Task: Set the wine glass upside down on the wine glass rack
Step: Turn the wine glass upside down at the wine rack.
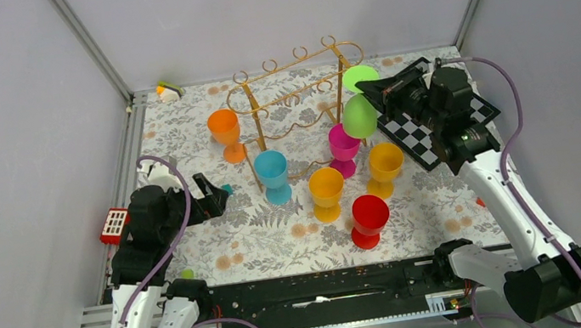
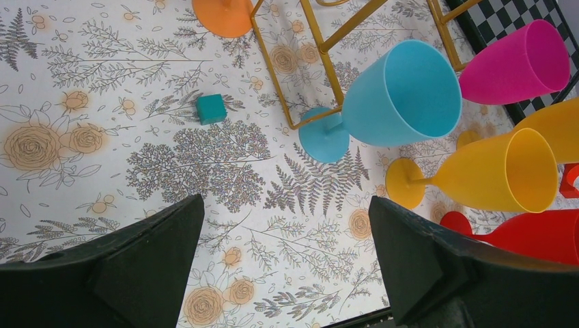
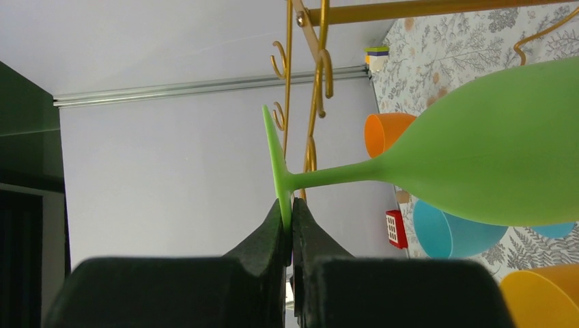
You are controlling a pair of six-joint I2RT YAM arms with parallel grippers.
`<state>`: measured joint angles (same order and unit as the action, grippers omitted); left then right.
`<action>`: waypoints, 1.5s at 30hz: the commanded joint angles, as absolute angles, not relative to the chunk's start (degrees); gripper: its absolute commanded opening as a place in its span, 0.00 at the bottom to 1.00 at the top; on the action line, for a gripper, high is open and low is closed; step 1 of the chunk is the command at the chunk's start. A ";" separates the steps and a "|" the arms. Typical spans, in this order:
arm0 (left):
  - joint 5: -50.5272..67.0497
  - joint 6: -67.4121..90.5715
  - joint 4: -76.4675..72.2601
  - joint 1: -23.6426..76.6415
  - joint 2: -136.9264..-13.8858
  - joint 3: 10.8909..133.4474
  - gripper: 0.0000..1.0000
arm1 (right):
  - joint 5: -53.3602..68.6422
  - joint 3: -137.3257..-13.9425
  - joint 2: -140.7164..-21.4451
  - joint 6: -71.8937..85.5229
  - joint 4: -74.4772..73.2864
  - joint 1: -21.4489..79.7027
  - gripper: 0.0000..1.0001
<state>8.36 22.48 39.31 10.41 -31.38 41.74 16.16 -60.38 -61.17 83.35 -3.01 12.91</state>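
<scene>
Left gripper (image 2: 283, 205) hangs wide open and empty over the floral tablecloth (image 2: 205, 157). Right gripper (image 3: 287, 215) is pinched tight on the foot rim of the lime-green plastic wine glass (image 3: 491, 164). The bowl points tableward at the right end of the gold thin-wire wine glass rack (image 1: 253, 113). Can't tell if it's hooked on the rail.

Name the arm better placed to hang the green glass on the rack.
Right. The right hand grips the green glass by its foot beside the rack. The left hand is open and empty, low over the tablecloth.
</scene>
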 commanded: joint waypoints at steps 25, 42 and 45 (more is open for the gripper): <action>8.66 22.32 36.84 10.52 -32.12 42.01 0.99 | 18.01 -67.30 -67.44 83.96 3.59 11.42 0.00; 9.31 22.20 36.65 10.55 -32.38 41.92 0.99 | 16.98 -66.75 -69.06 83.77 3.85 11.40 0.00; 9.51 22.17 36.65 10.54 -32.61 41.97 0.99 | 16.66 -66.53 -69.16 83.85 3.93 11.35 0.00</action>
<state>8.71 22.48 39.31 10.41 -32.08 41.74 17.19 -64.75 -69.12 83.79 0.75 11.75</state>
